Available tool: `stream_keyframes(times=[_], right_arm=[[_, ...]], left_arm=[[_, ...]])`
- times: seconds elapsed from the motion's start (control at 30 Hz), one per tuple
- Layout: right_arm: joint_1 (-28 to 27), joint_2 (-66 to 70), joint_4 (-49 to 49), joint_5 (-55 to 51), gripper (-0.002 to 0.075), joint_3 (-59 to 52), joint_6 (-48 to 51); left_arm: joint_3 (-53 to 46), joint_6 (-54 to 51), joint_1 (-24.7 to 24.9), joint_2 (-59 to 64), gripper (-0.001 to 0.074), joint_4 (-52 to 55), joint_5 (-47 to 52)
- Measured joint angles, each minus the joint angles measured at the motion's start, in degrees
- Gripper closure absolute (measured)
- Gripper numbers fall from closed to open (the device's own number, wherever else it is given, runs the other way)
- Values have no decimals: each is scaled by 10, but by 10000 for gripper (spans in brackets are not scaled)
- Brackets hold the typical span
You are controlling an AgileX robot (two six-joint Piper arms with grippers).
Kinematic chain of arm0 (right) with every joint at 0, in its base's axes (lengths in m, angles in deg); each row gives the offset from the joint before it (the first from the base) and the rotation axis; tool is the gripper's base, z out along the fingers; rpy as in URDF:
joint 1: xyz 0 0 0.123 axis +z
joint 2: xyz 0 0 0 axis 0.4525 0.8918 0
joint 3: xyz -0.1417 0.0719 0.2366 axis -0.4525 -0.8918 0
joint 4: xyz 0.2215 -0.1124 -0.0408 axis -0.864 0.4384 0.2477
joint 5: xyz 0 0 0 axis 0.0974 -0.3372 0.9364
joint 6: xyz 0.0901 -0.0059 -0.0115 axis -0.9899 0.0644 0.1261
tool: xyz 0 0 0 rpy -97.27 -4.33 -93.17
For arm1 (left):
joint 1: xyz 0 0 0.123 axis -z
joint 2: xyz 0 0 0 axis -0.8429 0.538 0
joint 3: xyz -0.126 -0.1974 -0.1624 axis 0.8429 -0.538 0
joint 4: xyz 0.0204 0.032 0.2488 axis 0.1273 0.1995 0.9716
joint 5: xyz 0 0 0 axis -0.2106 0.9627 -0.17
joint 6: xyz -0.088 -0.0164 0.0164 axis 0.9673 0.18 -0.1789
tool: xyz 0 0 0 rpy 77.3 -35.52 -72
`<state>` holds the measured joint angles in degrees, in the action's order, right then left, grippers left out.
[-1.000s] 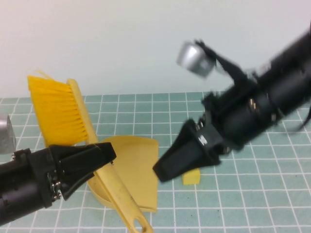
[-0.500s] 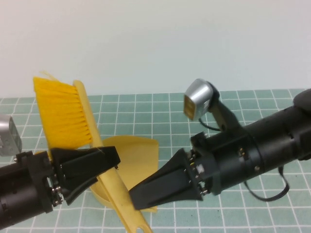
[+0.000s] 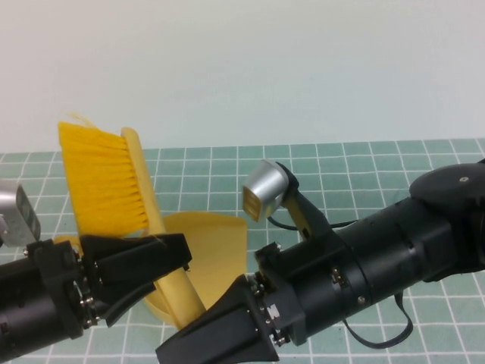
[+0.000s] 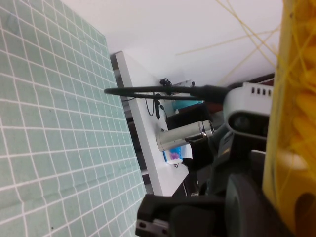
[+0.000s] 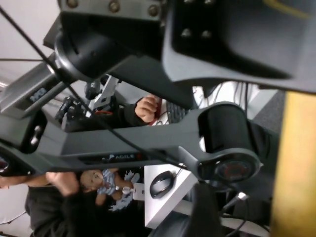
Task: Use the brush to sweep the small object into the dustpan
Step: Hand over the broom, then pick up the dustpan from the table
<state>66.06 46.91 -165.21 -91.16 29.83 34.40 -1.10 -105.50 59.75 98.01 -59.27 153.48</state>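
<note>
Left gripper raised at left, fingers clamped on yellow brush handle; brush held tilted, bristles up. Right gripper raised at centre; finger state cannot tell. Yellow dustpan on green grid mat between and behind both. Small object not visible.

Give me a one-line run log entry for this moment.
left pincer: shut on brush, raised | right pincer: raised, at brush handle's lower end | small object: hidden

Pale plain wall behind green gridded mat (white lines); even light.
</note>
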Motion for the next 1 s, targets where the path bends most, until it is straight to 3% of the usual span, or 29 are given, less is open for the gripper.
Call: stream_keyframes(times=[0.4,0.5,0.67,0.73,0.83,1.0], right_arm=[[5,3,-28,3,551,-1,6],[5,3,-30,-1,554,-1,8],[5,3,-42,-2,554,-3,18],[5,3,-49,1,554,-3,23],[-10,3,-52,1,554,-3,22],[-70,3,-42,-5,554,-3,15]], left_arm=[[0,2,0,0,730,0,18],[0,-5,0,0,666,0,33],[0,0,0,0,344,0,37],[0,0,0,0,248,0,38],[0,0,0,0,235,0,38],[0,-12,0,0,301,12,27]])
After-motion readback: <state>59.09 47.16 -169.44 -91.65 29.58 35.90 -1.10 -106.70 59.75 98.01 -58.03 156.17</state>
